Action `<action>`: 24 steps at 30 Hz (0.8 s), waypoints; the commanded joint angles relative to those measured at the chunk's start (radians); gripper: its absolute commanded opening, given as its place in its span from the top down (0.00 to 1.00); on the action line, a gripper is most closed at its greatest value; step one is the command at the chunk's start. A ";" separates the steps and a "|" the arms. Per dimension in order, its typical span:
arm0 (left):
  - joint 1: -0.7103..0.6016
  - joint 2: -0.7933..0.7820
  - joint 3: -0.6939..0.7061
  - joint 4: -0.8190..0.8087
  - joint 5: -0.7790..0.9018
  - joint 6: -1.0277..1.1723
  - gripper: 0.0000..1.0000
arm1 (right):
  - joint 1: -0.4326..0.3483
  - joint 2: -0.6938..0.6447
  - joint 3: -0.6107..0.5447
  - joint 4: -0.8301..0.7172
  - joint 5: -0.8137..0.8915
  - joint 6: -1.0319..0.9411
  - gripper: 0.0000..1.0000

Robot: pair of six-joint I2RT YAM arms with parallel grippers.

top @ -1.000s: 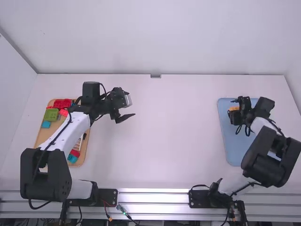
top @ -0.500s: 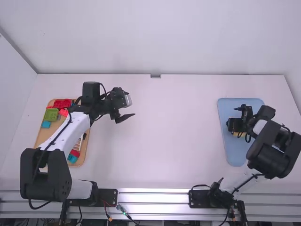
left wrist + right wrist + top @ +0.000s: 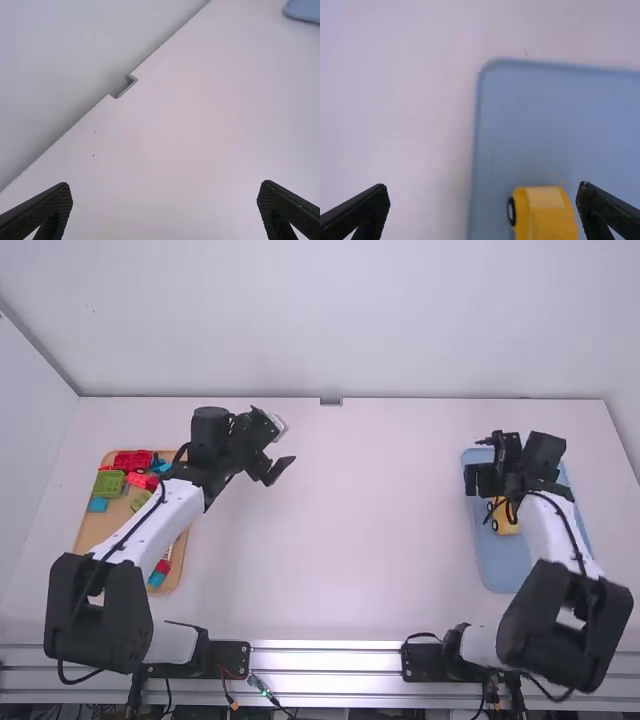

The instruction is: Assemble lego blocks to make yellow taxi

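Observation:
The yellow taxi (image 3: 507,519) stands on its wheels on the blue tray, partly covered by the right arm in the high view. My right gripper (image 3: 481,478) is over the tray's far left part, beyond the taxi. In the right wrist view the taxi (image 3: 546,212) shows low in the picture, and my right gripper (image 3: 483,195) is open with nothing between its fingers. My left gripper (image 3: 283,448) is above the table, left of the middle. It is open and holds nothing, as the left wrist view shows of the left gripper (image 3: 165,195).
The blue tray (image 3: 493,565) lies at the table's right. At the left, an orange-brown tray (image 3: 93,531) holds a green block (image 3: 108,483), red pieces (image 3: 132,460) and several blue pieces, partly beneath the left arm. A wall stands along the table's far edge.
The taxi, first at the right gripper, has come down onto the tray and been let go; the right gripper has moved off toward the far left. The left arm has turned and shifted slightly.

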 commanded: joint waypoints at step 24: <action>0.129 -0.410 -0.169 -0.016 -0.207 -0.527 0.18 | 0.312 -0.522 -0.168 0.101 0.180 0.242 0.18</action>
